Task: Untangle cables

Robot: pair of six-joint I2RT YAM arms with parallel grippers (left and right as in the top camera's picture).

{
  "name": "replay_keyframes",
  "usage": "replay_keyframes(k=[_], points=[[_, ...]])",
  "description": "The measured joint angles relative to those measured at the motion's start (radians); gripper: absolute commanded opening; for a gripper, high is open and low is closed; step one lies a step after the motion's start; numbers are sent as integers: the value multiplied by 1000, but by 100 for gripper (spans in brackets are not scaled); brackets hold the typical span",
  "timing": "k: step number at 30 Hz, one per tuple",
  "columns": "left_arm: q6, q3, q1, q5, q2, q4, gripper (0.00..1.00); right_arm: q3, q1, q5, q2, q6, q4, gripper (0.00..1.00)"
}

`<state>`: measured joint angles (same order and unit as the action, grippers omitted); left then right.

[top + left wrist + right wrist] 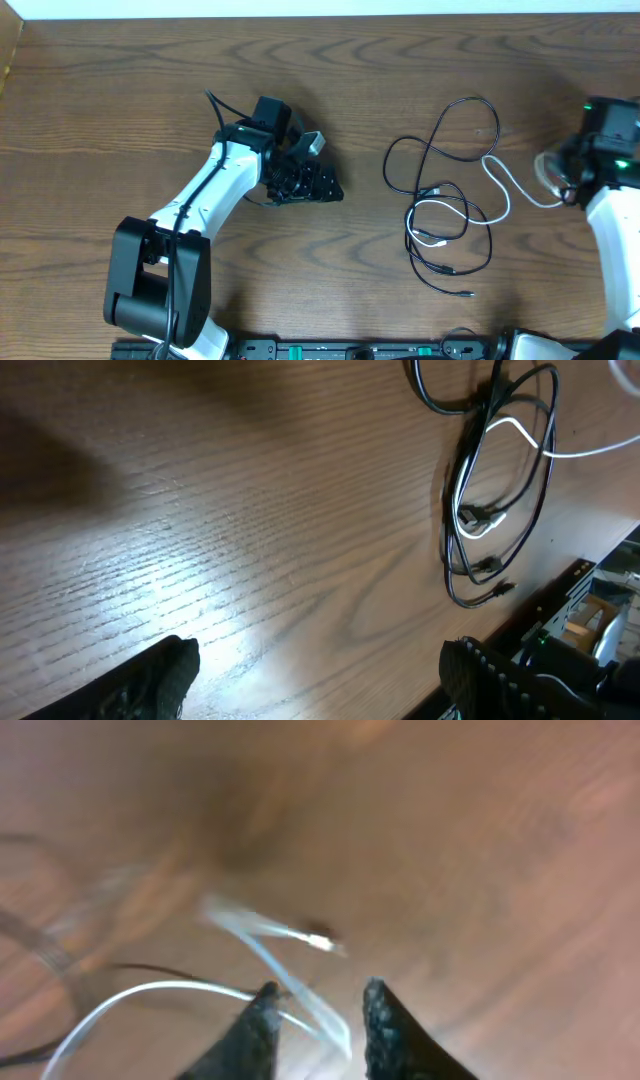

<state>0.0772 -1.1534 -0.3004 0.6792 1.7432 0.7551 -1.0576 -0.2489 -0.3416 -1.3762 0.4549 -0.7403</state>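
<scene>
The cables lie right of centre on the wooden table: thin black cords (412,215) in overlapping loops, with one white cord (507,195) running through them toward the right arm (605,140). In the left wrist view the same tangle (465,480) sits at the upper right. My left gripper (320,655) is open wide over bare wood, well left of the cables, with nothing between its fingers. My right gripper (320,992) hangs over the white cord's end. Its jaws stand apart with a blurred loop of white cord (150,988) between them and the small plug (320,940) just beyond.
The table's front edge, with a black rail (330,350) and electronics, runs close below the cables. The far edge of the table (320,14) meets a white surface. Both arm bases stand at the front.
</scene>
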Motion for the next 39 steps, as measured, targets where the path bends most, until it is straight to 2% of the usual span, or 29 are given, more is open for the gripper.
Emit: replay_keyframes(k=[2,4,10,14,20,26,31,35,39], points=[[0,0,-4,0,0,0,82,0,-35,23,0,2,-32,61],[0,0,-8,0,0,0,82,0,-56,83,0,-2,-70,63],[0,0,-12,0,0,3,82,4,-53,391,0,-68,-138,63],[0,0,-12,0,0,3,82,42,-11,508,0,-140,-114,61],[0,0,-12,0,0,13,82,144,35,537,0,-200,21,54],[0,0,-12,0,0,23,82,276,39,537,0,-215,231,53],[0,0,-12,0,0,23,82,377,41,545,-1,-227,382,33],[0,0,-12,0,0,23,82,415,43,578,-1,-228,425,1],[0,0,-12,0,0,23,82,420,43,600,-1,-229,477,1]])
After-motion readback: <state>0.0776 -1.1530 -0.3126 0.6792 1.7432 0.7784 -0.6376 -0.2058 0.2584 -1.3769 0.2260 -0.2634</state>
